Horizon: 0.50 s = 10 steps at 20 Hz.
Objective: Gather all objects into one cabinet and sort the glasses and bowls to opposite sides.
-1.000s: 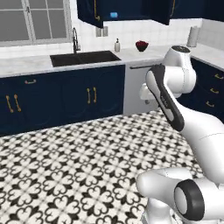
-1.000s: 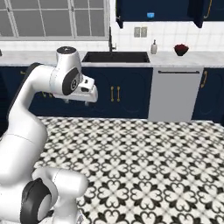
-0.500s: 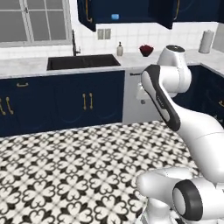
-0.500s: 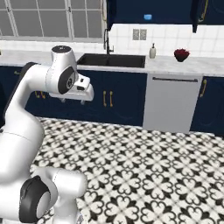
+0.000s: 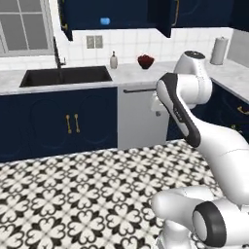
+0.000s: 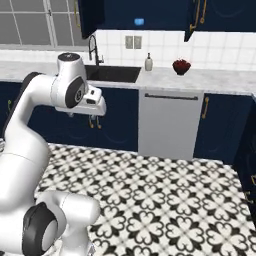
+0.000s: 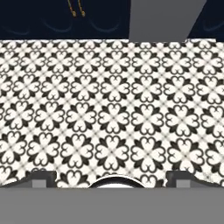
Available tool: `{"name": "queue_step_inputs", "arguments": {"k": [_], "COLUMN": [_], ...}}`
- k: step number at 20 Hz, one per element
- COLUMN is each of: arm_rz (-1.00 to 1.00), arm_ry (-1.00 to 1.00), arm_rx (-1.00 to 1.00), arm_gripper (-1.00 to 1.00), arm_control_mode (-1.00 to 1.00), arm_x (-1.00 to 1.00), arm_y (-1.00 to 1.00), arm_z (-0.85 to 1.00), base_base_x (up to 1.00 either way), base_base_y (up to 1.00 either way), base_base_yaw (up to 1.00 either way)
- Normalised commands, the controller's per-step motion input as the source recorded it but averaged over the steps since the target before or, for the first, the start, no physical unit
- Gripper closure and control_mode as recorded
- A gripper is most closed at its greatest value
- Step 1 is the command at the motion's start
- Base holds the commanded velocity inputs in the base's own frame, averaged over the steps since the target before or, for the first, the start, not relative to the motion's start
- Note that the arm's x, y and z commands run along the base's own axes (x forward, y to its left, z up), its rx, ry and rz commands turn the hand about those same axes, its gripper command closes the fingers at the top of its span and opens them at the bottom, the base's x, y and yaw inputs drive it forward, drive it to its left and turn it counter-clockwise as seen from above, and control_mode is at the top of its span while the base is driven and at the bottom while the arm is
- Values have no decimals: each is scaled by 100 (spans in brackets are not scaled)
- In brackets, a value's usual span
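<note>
**Base swings along the kitchen, nothing in hand yet**

Sliding across both base views, the whole kitchen has shifted since the earlier pictures: the sink and window have drifted one way while the dishwasher has come toward the middle. That is the base driving and turning, not the furniture moving. The arm is carried folded above the patterned floor [image 5: 73, 194], posed much as before.

Straight ahead runs the tabletop [image 6: 220, 80] with the black sink [image 5: 65, 75], the white dishwasher [image 6: 170, 122] beneath it, and navy wall cabinets [image 5: 116, 12] above. On the tabletop stand a white soap bottle [image 6: 148, 62] and a dark red bowl-like thing [image 6: 181, 66], near each other. Up in the wall cabinet sits the bright blue bowl [image 5: 104, 21], well apart from the arm. The mugs, the wooden bowl and the tall cabinet I cannot place from here.

The pincer [image 7: 112, 181] looks down at bare floor tiles, its tips spread as wide as they go and holding nothing.

My reading: this is a travel phase, with gathering not yet begun; the blue bowl overhead seems a likely first pickup.
</note>
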Motion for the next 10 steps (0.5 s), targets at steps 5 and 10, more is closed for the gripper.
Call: {"name": "queue_step_inputs", "arguments": {"k": [5,10], "arm_rz": [0,0], "arm_ry": [0,0], "arm_rx": [0,0], "arm_gripper": [-100,-100], "arm_control_mode": [100,100], "arm_x": [0,0], "arm_y": [0,0], "arm_z": [0,0], "base_base_x": [99,90], "base_base_y": [-55,-48], "base_base_yaw": [30,38]}}
